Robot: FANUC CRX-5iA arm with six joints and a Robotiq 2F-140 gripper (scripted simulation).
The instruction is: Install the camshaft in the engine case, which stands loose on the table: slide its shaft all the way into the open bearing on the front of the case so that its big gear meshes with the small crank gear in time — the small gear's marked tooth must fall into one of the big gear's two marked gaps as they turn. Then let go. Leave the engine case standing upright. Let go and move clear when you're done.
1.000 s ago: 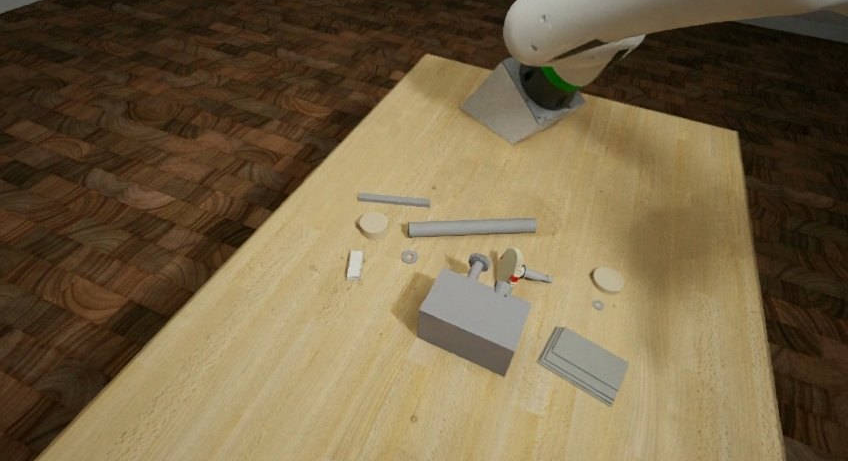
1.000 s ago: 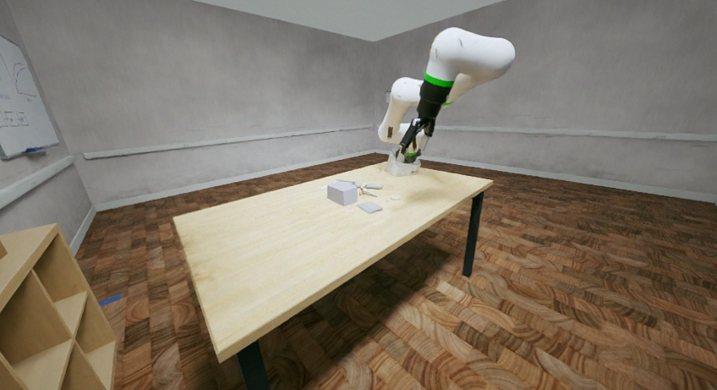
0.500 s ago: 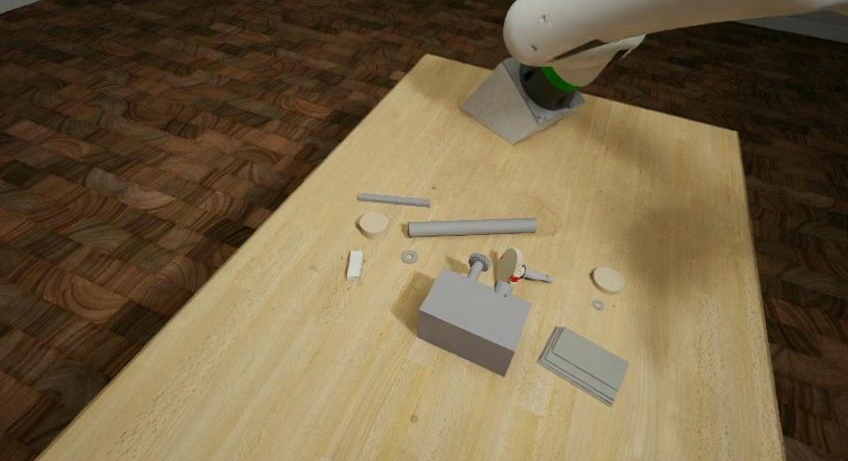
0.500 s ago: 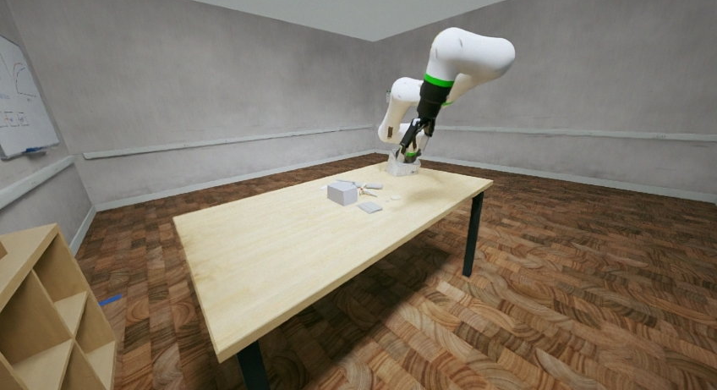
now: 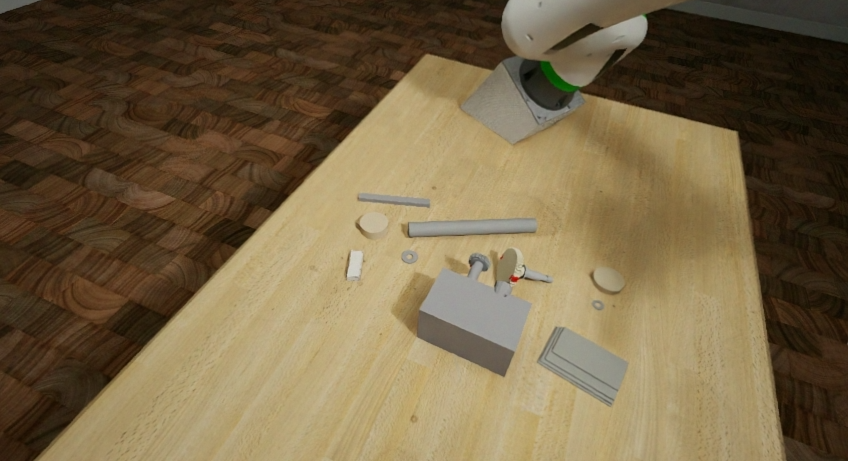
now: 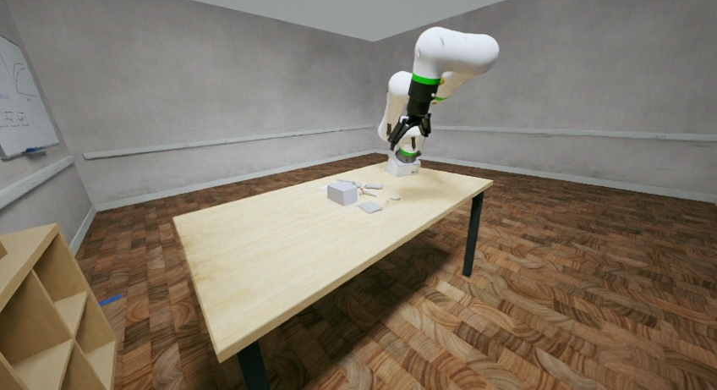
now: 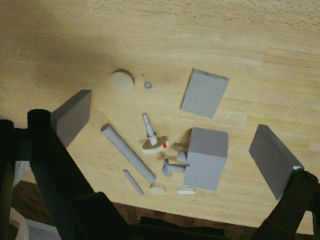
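Note:
The grey engine case [image 5: 473, 320] stands upright in the middle of the table; it also shows in the wrist view [image 7: 207, 156]. On its far face a small grey crank gear [image 5: 477, 259] sticks out on a short shaft. Right beside it is the camshaft [image 5: 514, 269], with a big tan gear with red marks standing on edge and a grey shaft pointing away from the case. The gears look close, but I cannot tell whether they mesh. My gripper [image 6: 409, 129] is open and empty, high above the table near the arm's base. In the wrist view the parts lie far below between the fingers.
A long grey rod [image 5: 471, 227], a thin rod [image 5: 393, 199], a tan disc [image 5: 373, 224], a white block [image 5: 354, 264] and a washer [image 5: 408, 253] lie beyond the case. A second tan disc [image 5: 608, 278], a small washer [image 5: 598, 301] and a grey plate [image 5: 583, 364] lie to its right.

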